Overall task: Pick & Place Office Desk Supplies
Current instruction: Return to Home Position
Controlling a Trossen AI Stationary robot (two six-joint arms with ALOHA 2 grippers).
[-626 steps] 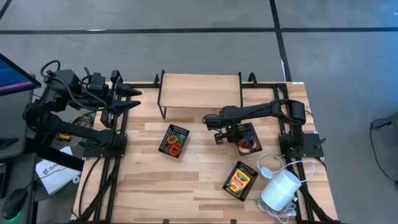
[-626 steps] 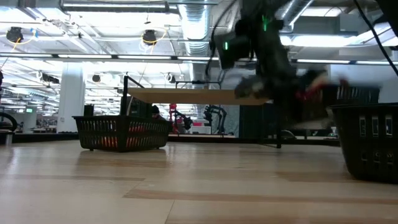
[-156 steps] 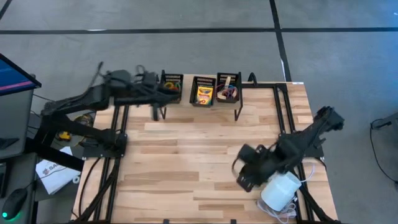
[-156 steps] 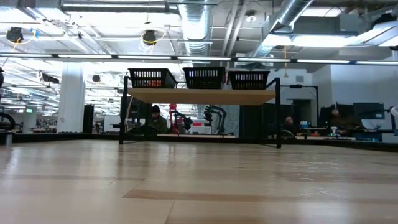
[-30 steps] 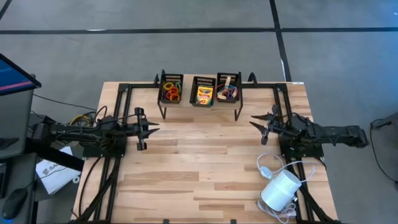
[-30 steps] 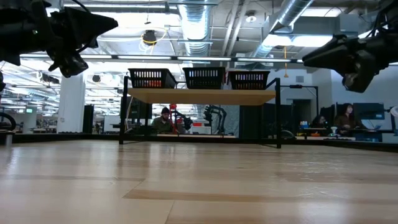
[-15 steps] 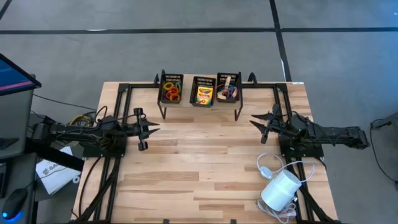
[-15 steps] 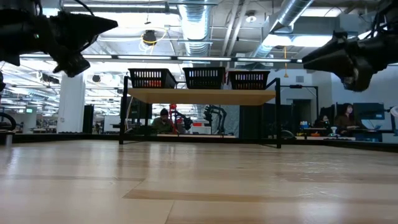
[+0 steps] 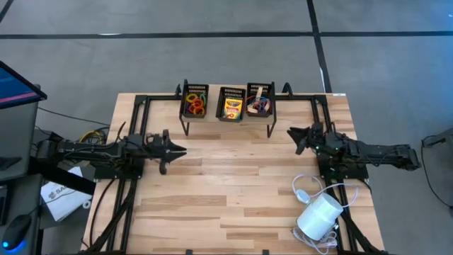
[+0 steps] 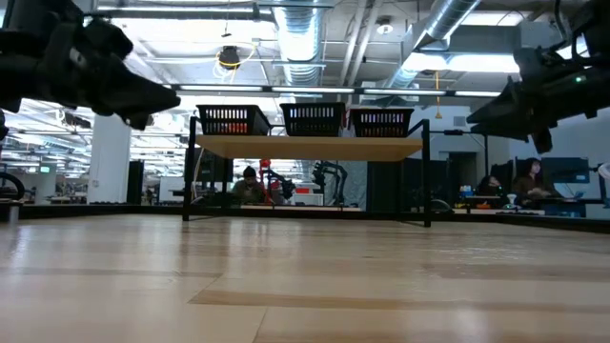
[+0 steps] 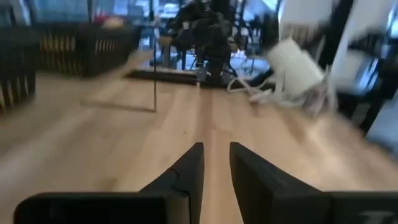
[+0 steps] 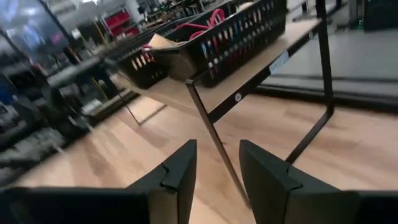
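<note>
The crayon box (image 9: 231, 108) and elastic loops (image 9: 195, 106) sit in black bins (image 9: 231, 89) on the shelf (image 10: 305, 148) at the desk's (image 9: 233, 202) far edge, tidied away. The left gripper (image 9: 177, 149) and right gripper (image 9: 296, 134) hover near their own edges, jaws narrowly apart and empty, apparently parking.

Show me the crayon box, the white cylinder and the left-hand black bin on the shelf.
crayon box (image 9: 232, 109): high view, on its yellow front face.
white cylinder (image 9: 320, 216): high view, on its rounded side.
left-hand black bin (image 9: 196, 88): high view, on its far rim.
</note>
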